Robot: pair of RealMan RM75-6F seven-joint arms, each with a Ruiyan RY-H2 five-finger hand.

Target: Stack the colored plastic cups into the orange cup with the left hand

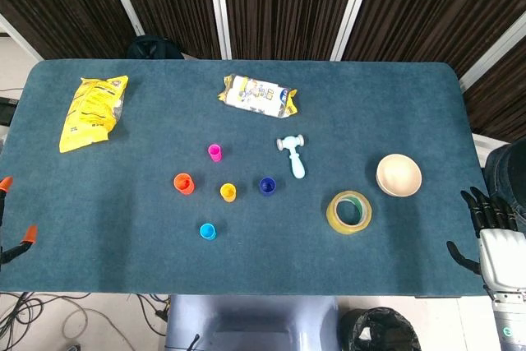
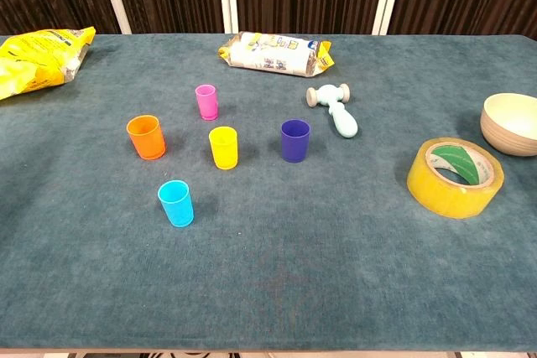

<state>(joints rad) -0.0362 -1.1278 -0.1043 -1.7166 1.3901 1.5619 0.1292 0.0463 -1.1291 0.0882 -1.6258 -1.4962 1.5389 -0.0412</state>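
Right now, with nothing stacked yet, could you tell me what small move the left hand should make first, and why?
Probably bring the left hand in from the table's left edge toward the yellow cup. All cups stand apart and upright, the orange cup is empty, and the hand appears to hold nothing. The yellow cup stands close beside the orange one, so the carry would be short.

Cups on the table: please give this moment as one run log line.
phase: not started | orange cup: empty, upright | nested: none | left hand: at table edge, holds nothing | right hand: idle
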